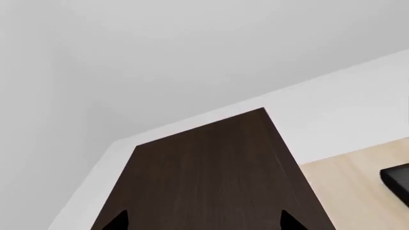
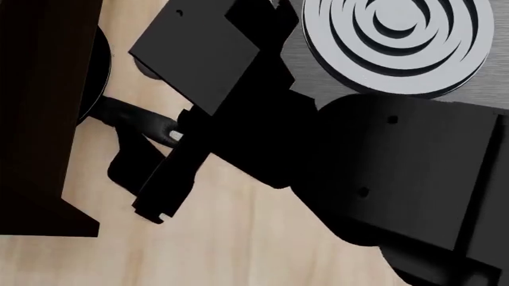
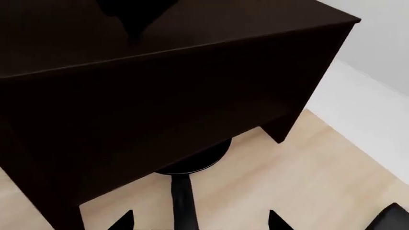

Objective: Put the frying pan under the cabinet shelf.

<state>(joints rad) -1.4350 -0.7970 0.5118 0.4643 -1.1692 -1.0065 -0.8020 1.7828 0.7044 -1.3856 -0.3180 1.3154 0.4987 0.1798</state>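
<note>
Evidently, the frying pan (image 3: 191, 162) lay with most of its round body beneath the cabinet shelf (image 3: 160, 86), only a dark arc of it showing past the cabinet's lower front edge, while its long handle (image 3: 182, 201) ran straight out from the cabinet across the pale wooden worktop (image 2: 238, 250). The right gripper (image 3: 198, 221) sat at the outer end of that handle, facing the cabinet, with its jaws spread and one fingertip on either side of the handle; neither tip appeared to touch it. This alignment suited a push or a release along the handle's axis, since the handle was the only part of the pan that a gripper could reach clear of the cabinet. The left gripper (image 1: 204, 221) hung over the cabinet's flat top, jaws likewise spread and holding nothing, a position that kept it out of the right arm's working path. The hob (image 2: 397, 36) with its concentric rings stood well away from the cabinet, on the far side of the right arm. The placement was judged nearly or fully complete; whether the pan needed to go deeper under the cabinet could not be told, as the cabinet hid the rest of it
</note>
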